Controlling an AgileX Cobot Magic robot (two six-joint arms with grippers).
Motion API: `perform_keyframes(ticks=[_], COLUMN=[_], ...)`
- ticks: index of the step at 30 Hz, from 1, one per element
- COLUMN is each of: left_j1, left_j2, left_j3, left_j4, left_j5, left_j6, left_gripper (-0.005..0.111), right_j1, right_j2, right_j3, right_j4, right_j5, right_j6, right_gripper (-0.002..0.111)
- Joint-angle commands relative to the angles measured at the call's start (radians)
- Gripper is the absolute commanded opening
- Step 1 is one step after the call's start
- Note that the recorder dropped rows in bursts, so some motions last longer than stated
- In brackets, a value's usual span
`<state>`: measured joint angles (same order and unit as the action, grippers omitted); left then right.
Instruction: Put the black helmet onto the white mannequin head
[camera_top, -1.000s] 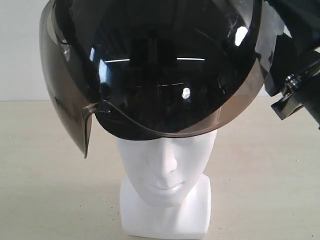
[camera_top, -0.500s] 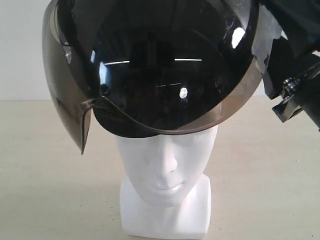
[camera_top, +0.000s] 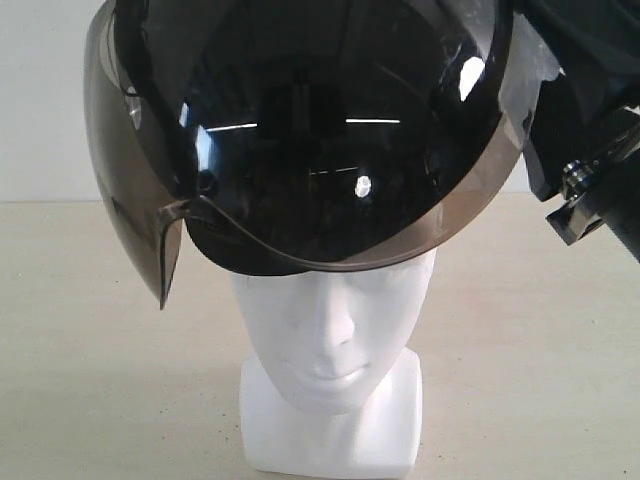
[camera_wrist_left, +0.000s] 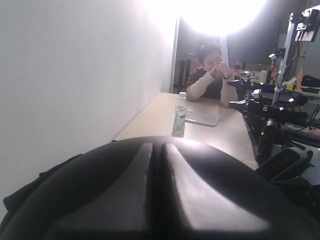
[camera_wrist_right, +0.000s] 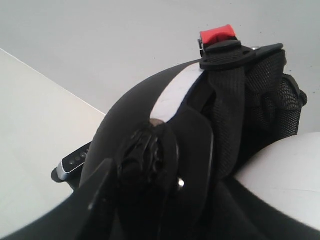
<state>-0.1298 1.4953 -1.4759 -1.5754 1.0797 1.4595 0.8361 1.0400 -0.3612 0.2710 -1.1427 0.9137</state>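
Shifted slightly to the left of the exterior view over the past second, the black helmet (camera_top: 310, 130) has its visor tip a touch higher. The right gripper (camera_wrist_right: 100, 195) shows only as a dark edge against the helmet's side, beside the round visor pivot (camera_wrist_right: 142, 160); whether its jaws are clamped on the shell cannot be told. The left gripper is out of sight, its camera looking across the helmet's ridged crown. The right arm (camera_top: 590, 130) stands against the helmet's right side.

The helmet sits tilted over the crown of the white mannequin head (camera_top: 335, 340), its lower edge at eye level, with the nose and lips uncovered. The smoky visor (camera_top: 135, 220) hangs off to the left. A chin strap (camera_wrist_right: 227, 115) with a red buckle (camera_wrist_right: 217, 34) lies over the padded lining. The head stands on a beige table (camera_top: 100, 380). Beyond, a seated person (camera_wrist_left: 210, 72) and a bottle (camera_wrist_left: 180, 117) occupy a far table.
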Motion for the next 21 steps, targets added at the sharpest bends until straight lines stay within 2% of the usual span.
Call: perform_keyframes(ticks=[1, 10, 18, 21], left_j1=[-0.023, -0.023, -0.023, -0.025], left_j2=[0.028, 0.028, 0.037, 0.049], left_j3=[0.027, 0.027, 0.031, 0.051], left_j4=[0.147, 0.147, 0.151, 0.151], left_j5=[0.069, 0.069, 0.080, 0.080], left_j6=[-0.001, -0.001, -0.005, -0.005], left_gripper=[0.004, 0.004, 0.004, 0.004], right_j1=[-0.018, -0.018, -0.018, -0.018], right_j2=[-0.018, -0.018, -0.018, -0.018], right_j3=[0.000, 0.000, 0.000, 0.000], right_j4=[0.061, 0.061, 0.063, 0.063], right_j5=[-0.078, -0.078, -0.076, -0.076], right_j6=[-0.139, -0.167, -0.167, -0.167], right_gripper=[0.000, 0.002, 0.026, 0.029])
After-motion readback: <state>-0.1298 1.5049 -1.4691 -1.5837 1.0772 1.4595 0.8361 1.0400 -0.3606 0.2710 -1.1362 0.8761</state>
